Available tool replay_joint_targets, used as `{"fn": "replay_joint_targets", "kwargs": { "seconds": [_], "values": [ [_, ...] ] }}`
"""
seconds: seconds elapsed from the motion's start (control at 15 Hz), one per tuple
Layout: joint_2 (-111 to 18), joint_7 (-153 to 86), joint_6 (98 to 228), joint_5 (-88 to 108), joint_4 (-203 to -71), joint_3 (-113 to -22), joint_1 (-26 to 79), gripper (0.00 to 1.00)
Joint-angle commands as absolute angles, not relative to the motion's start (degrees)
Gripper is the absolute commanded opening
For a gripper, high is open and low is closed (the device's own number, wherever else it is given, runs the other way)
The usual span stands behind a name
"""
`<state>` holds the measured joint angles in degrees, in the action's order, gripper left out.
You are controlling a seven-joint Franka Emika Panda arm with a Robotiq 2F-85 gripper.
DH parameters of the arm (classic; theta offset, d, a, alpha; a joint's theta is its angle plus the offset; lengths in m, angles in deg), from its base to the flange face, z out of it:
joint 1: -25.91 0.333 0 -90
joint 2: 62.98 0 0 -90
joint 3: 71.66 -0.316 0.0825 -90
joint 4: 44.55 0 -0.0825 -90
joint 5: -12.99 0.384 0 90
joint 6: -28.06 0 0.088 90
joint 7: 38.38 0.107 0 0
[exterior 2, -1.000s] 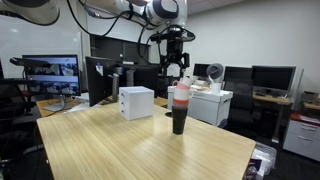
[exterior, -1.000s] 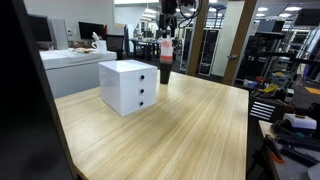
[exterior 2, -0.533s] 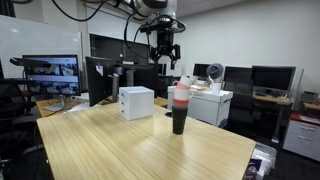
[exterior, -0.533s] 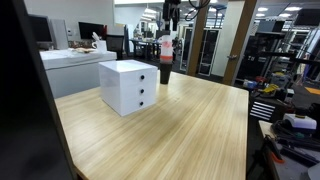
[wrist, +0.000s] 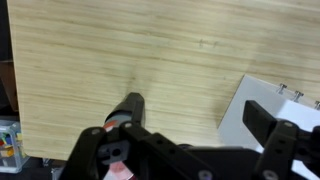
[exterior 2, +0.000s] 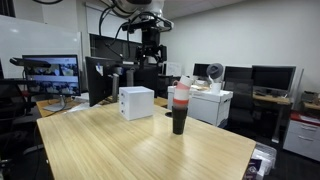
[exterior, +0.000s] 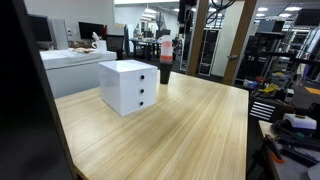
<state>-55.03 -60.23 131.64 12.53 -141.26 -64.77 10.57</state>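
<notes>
Wrist view looked straight down: the black two-finger gripper (wrist: 190, 150) hung high above the light wooden table (wrist: 120, 60), jaws spread wide and holding nothing. The dark cup with red-and-white contents (exterior 2: 180, 108) stood upright near the table's middle, apart from the white three-drawer box (exterior 2: 136, 103), leaving free room around it for approach from above.

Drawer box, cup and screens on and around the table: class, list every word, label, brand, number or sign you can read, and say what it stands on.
No text can be read in any view.
White drawer box: plain faces, dark knobs only.
Dark cup with red and white top: any print is too small to read.
Lit monitor: picture blurred, nothing legible.
</notes>
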Motion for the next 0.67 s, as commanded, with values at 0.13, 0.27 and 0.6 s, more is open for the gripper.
{"fn": "replay_joint_targets", "kwargs": {
  "seconds": [0.13, 0.27, 0.6],
  "values": [
    [-66.9, -62.1, 137.1, 12.4, -158.3, -63.0, 12.0, 1.00],
    [-68.2, -61.9, 138.0, 12.3, -160.0, -62.3, 12.4, 1.00],
    [-70.0, -61.8, 139.0, 12.2, -161.4, -61.2, 13.3, 1.00]
  ]
}}
